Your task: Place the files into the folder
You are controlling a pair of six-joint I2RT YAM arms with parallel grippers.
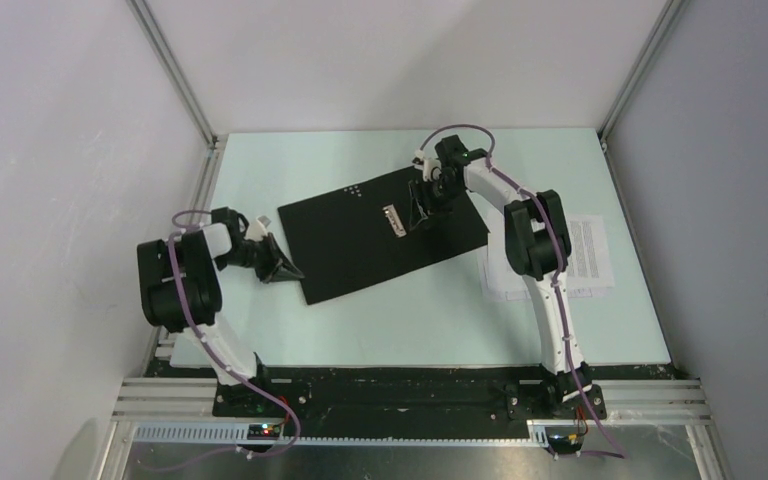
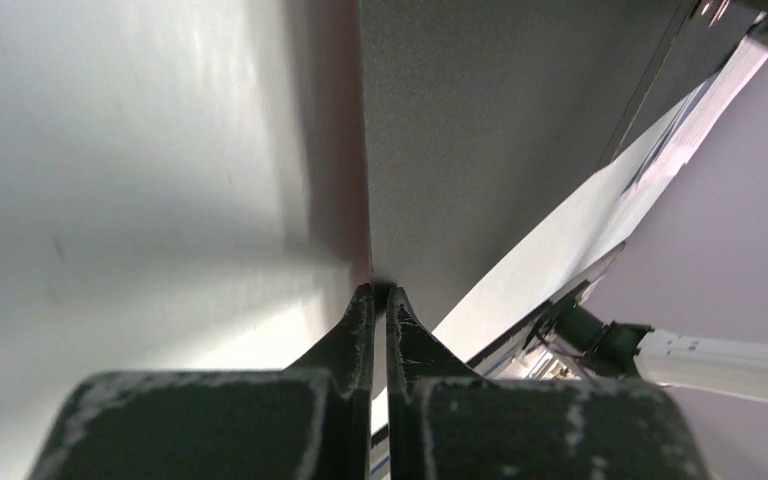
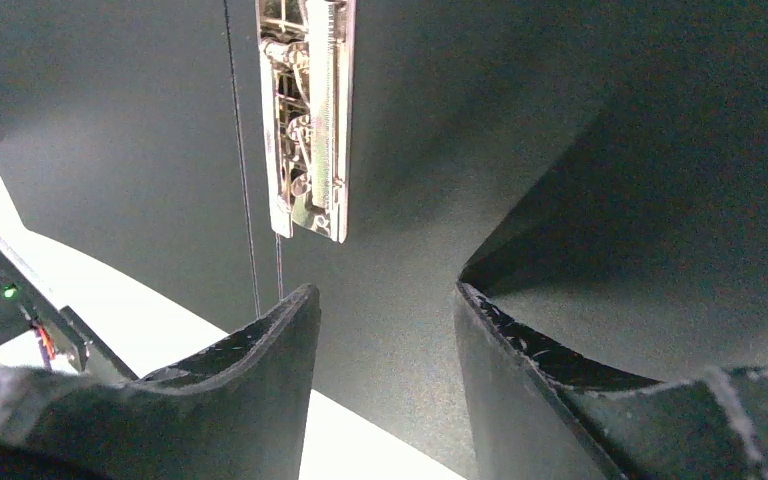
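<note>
The folder (image 1: 380, 235) lies open on the table with its black inside up and a metal clip (image 1: 393, 218) near its middle. My left gripper (image 1: 295, 272) is at the folder's near-left edge. In the left wrist view its fingertips (image 2: 380, 290) are shut on that thin edge, with the red outside (image 2: 345, 150) showing to the left and the dark inside (image 2: 500, 120) to the right. My right gripper (image 1: 425, 215) hovers open over the folder's inside (image 3: 560, 120), just right of the clip (image 3: 308, 120), holding nothing (image 3: 385, 300). The files (image 1: 588, 255), white printed sheets, lie at the right, partly under the right arm.
The pale table (image 1: 360, 330) is enclosed by white walls with aluminium posts at the back corners (image 1: 210, 135). Both arm bases stand on the black rail (image 1: 400, 395) at the near edge.
</note>
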